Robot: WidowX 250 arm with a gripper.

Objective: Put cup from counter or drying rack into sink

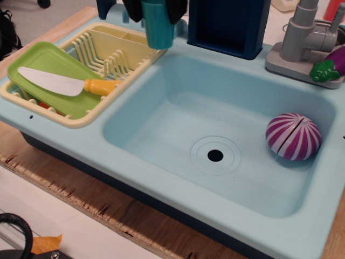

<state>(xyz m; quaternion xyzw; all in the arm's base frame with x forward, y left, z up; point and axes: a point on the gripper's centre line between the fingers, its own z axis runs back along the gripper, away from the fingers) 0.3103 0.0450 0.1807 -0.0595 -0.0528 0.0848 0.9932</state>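
Observation:
The teal cup (159, 28) hangs upright at the top of the view, held between the black fingers (177, 8) of my gripper (156, 8), which is shut on it. It hovers over the right end of the pale yellow drying rack (116, 51) and the back left rim of the sink (178, 118). The light blue counter (64, 143) surrounds the basin. The black drain hole (215, 156) lies near the basin's middle.
A lime green plate (40, 70) with a toy knife (59, 82) lies in the rack. A purple striped onion (292, 136) sits in the sink's right side. A dark blue box (226, 24) stands behind the sink. A grey faucet (304, 38) and toy eggplant (330, 66) are at the back right.

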